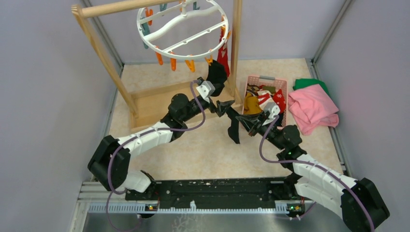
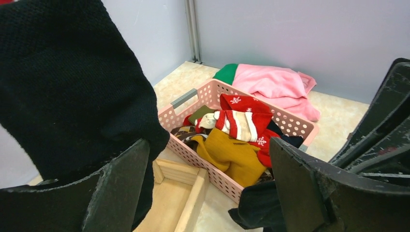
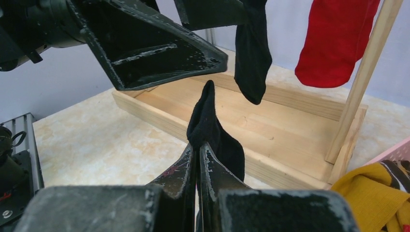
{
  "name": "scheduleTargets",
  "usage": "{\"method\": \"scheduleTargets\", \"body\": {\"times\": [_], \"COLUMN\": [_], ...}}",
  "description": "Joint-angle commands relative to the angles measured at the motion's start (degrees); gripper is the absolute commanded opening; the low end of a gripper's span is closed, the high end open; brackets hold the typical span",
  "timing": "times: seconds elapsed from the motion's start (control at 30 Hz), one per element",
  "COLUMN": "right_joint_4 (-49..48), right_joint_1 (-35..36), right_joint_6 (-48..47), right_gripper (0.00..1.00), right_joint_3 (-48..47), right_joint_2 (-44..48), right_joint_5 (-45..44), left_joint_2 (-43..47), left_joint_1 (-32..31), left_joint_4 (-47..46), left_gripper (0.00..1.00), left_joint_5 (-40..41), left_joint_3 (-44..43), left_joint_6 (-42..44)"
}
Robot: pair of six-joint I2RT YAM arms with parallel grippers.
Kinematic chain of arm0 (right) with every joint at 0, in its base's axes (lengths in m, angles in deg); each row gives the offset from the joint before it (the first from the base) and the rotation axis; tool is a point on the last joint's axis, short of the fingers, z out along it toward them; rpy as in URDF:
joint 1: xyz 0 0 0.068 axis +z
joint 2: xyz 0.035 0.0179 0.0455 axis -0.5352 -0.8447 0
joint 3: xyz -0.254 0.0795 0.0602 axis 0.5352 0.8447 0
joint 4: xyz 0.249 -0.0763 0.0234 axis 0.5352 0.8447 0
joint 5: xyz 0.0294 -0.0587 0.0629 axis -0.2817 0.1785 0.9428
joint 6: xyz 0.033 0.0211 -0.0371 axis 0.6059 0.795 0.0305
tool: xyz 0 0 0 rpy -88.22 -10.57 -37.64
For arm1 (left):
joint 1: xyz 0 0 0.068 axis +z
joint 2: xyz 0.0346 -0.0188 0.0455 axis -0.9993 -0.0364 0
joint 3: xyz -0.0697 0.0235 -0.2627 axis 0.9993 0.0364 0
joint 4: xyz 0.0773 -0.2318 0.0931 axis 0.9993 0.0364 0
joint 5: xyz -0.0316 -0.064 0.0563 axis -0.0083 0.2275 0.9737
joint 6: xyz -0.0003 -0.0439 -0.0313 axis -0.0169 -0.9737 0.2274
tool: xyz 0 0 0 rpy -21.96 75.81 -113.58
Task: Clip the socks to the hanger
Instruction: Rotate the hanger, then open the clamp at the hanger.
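The white ring hanger [image 1: 183, 26] with orange and teal clips hangs from the wooden rack. A red sock [image 1: 223, 55] and a black sock [image 1: 216, 75] hang from its right side. My right gripper [image 1: 240, 119] is shut on a second black sock [image 1: 234, 131], which dangles above the table; the right wrist view shows the sock [image 3: 209, 121] pinched at the fingertips [image 3: 198, 147]. My left gripper [image 1: 224, 107] is open and empty, just above and left of the right one. In the left wrist view [image 2: 209, 145] the hanging black sock [image 2: 63, 87] is by its left finger.
A pink basket [image 1: 265, 79] right of the rack holds yellow, red patterned and striped socks [image 2: 237, 125]. Pink cloth [image 1: 312, 108] and green cloth [image 1: 309, 83] lie at the far right. The wooden rack's post [image 1: 104, 53] and base tray [image 3: 290, 121] stand behind the grippers.
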Motion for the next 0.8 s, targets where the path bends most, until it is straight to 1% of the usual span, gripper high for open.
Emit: {"method": "scheduleTargets", "body": {"times": [0.0,0.27,0.37,0.47,0.6,0.77], "right_joint_4": [-3.14,-4.17,-4.27,-4.45,-4.55,-4.46], "right_joint_1": [-0.59,-0.63,-0.59,-0.59,-0.6,-0.6], "right_joint_6": [0.64,1.01,1.05,1.15,1.16,1.1], "right_gripper": [0.0,0.0,0.0,0.0,0.0,0.0], "right_joint_3": [0.09,0.03,0.02,0.05,-0.01,0.02], "right_joint_2": [-0.05,-0.97,-1.01,-1.27,-1.37,-1.15], "right_joint_5": [0.67,1.7,1.88,2.05,2.22,2.2], "left_joint_2": [4.64,10.34,11.46,11.9,11.71,13.26], "left_joint_1": [-0.24,-0.13,-0.11,-0.04,-0.04,0.25], "left_joint_4": [-7.37,-9.08,-9.36,-11.54,-16.51,-17.33], "left_gripper": [0.99,0.99,0.99,0.99,0.99,0.99], "left_joint_5": [-0.97,-1.46,-0.28,2.34,4.49,7.32], "left_joint_3": [3.39,9.64,10.9,11.58,12.55,12.98], "left_joint_6": [-0.93,-0.93,-0.93,-4.8,-12.03,-18.88]}}
